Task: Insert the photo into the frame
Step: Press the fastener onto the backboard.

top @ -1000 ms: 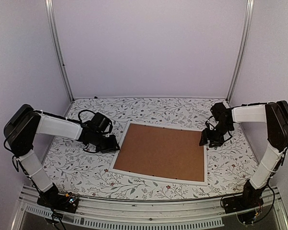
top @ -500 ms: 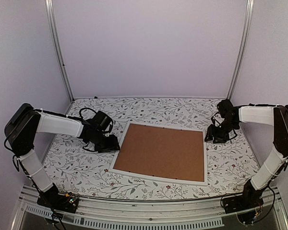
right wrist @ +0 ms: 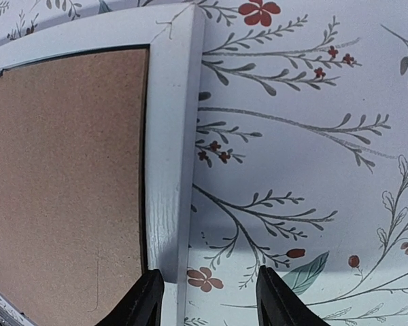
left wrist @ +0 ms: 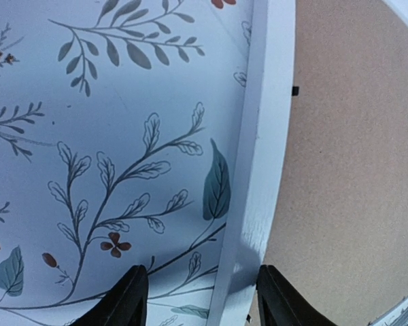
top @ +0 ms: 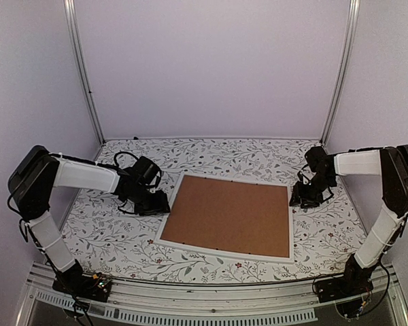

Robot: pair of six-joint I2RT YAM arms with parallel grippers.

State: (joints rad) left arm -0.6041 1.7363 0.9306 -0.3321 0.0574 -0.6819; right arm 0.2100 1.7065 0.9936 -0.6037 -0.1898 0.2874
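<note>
The frame (top: 224, 252) lies face down in the middle of the table, its thin white rim around a plain brown backing board (top: 228, 214). The photo is hidden from view. My left gripper (top: 162, 204) is open at the frame's left edge; in the left wrist view (left wrist: 202, 299) its jaws straddle the white rim (left wrist: 262, 149). My right gripper (top: 296, 201) is open at the frame's right edge; in the right wrist view (right wrist: 207, 299) one finger is over the rim (right wrist: 170, 136) and the other over the tablecloth.
A floral-patterned tablecloth (top: 109, 234) covers the table. White walls and metal posts (top: 83, 75) enclose the back and sides. The table's near rail (top: 204, 305) runs along the front.
My right gripper shifted slightly to the right and is still at the frame's right edge. My left gripper has stayed at the left edge.
</note>
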